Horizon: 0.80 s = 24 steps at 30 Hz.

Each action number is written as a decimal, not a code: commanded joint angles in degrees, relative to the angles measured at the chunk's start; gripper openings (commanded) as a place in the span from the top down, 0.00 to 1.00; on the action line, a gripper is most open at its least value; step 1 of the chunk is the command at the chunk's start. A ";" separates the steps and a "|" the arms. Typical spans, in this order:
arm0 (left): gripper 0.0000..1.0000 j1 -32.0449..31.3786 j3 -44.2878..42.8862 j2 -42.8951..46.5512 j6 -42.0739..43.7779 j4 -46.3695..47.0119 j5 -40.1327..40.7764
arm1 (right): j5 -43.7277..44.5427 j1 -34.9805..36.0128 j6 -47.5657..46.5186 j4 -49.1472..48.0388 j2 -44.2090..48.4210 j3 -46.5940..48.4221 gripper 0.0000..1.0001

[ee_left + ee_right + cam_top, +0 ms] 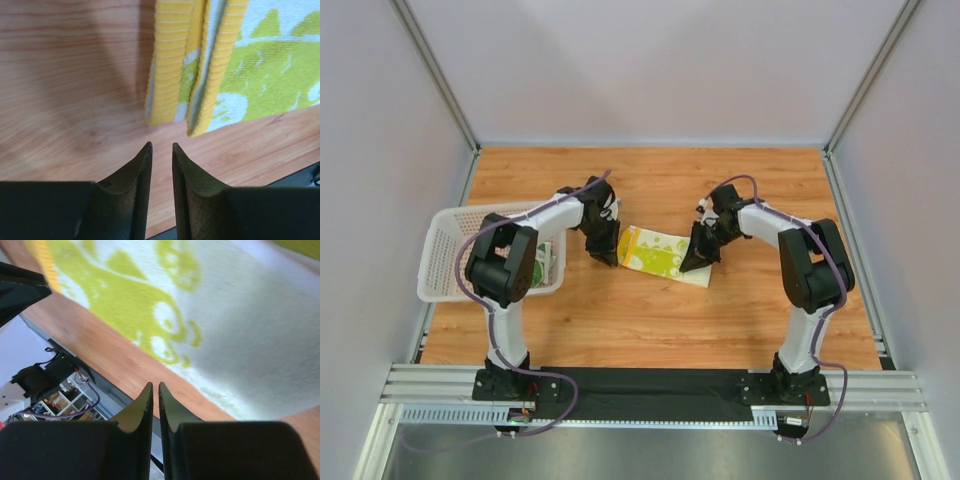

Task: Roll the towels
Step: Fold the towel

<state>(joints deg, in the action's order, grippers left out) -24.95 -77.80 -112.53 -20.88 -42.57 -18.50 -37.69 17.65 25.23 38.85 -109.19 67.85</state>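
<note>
The lime-yellow towel [660,252] lay folded on the worktop [650,320] in the middle of the frame, and the dark green towel [544,262] sat in the white basket [445,255] at the left. The left pincer [161,146] was slightly spread and empty, just beside the lime-yellow towel's left end. The right pincer [155,385], barely parted and pinching nothing, was at its right end.

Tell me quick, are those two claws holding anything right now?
Left gripper: slightly open, empty, tips just short of the lime-yellow towel.
Right gripper: open only a sliver, empty, by the same towel.
</note>
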 commanded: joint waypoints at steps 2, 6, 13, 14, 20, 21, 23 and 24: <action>0.70 -0.71 -6.39 6.70 1.37 -4.19 4.00 | -4.75 0.63 0.95 0.87 3.64 9.21 0.90; 0.69 -2.38 -10.44 7.06 1.46 -6.03 4.18 | -4.67 0.19 2.62 1.75 0.21 14.67 0.93; 0.68 -5.19 -17.46 1.18 1.02 -7.71 4.26 | -0.72 -3.14 4.91 3.33 -5.15 18.45 1.00; 0.68 -5.37 -17.82 -0.57 0.67 -7.79 4.18 | 0.15 -4.02 4.74 3.95 -5.77 18.45 1.00; 0.69 -5.46 -18.62 -5.32 0.58 -7.71 5.84 | 3.76 -8.41 4.12 3.51 -9.11 15.30 1.00; 0.69 -5.46 -18.62 -5.68 0.76 -7.71 6.19 | 4.20 -8.94 4.30 3.16 -9.29 14.25 1.00; 0.69 -5.46 -18.27 -6.99 0.93 -7.53 6.81 | 5.08 -9.82 4.30 2.98 -10.34 13.97 1.00; 0.69 -5.46 -18.09 -7.35 1.02 -7.53 7.07 | 5.52 -10.09 4.12 3.77 -10.69 14.41 1.00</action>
<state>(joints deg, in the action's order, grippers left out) -30.57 -95.20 -119.31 -20.47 -49.15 -12.99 -34.74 8.67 28.77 41.89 -118.85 81.95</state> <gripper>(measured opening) 0.314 0.005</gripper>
